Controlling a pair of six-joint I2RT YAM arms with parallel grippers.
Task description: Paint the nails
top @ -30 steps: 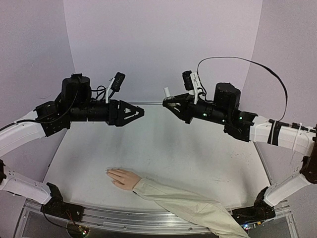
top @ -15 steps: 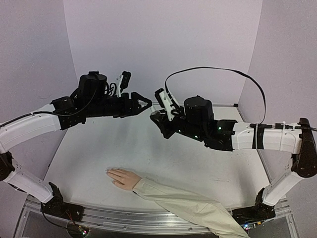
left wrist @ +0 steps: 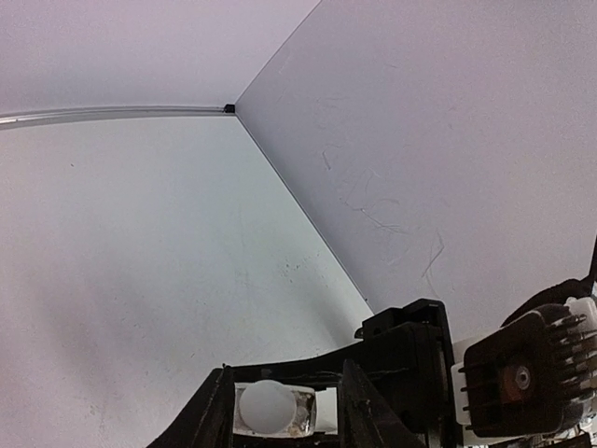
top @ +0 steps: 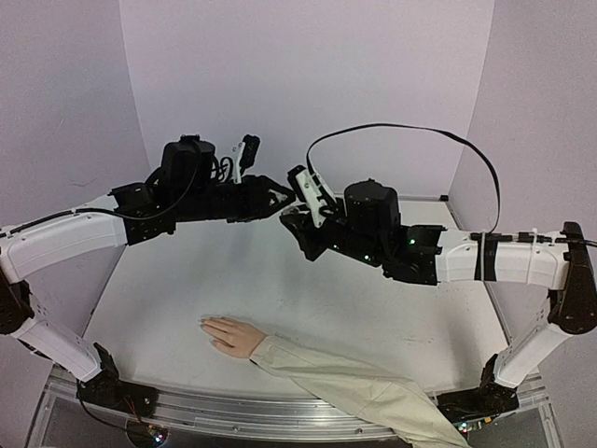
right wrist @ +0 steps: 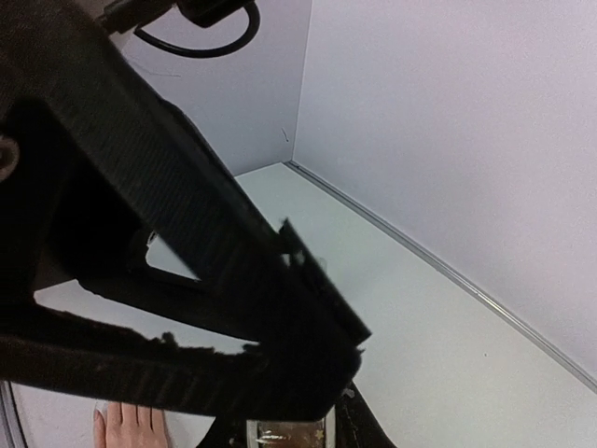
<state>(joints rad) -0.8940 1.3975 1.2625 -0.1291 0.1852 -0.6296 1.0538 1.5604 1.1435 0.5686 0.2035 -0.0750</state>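
1. Drawn together since a second ago, from well apart: left gripper [top: 278, 198] and right gripper [top: 291, 222], now tip to tip in the air above the middle of the surface [top: 373, 299]. Left fingers also narrowed from a wide spread.
2. Unmoved at the near edge: beige sleeve [top: 354, 390], lying from the lower right toward the centre.
3. Just beyond its cuff, unchanged: pale mannequin hand [top: 233, 336], flat on the surface, fingers pointing left.
4. At those fingertips: the nails [top: 207, 324], barely distinct from the skin, well below both grippers and touched by neither.
5. Farther back and aloft: right gripper clenched on a small clear bottle [right wrist: 285, 435].
6. Facing it: left gripper, fingers set close on either side of the white cap [left wrist: 269, 406]; cannot tell whether pressed onto it.
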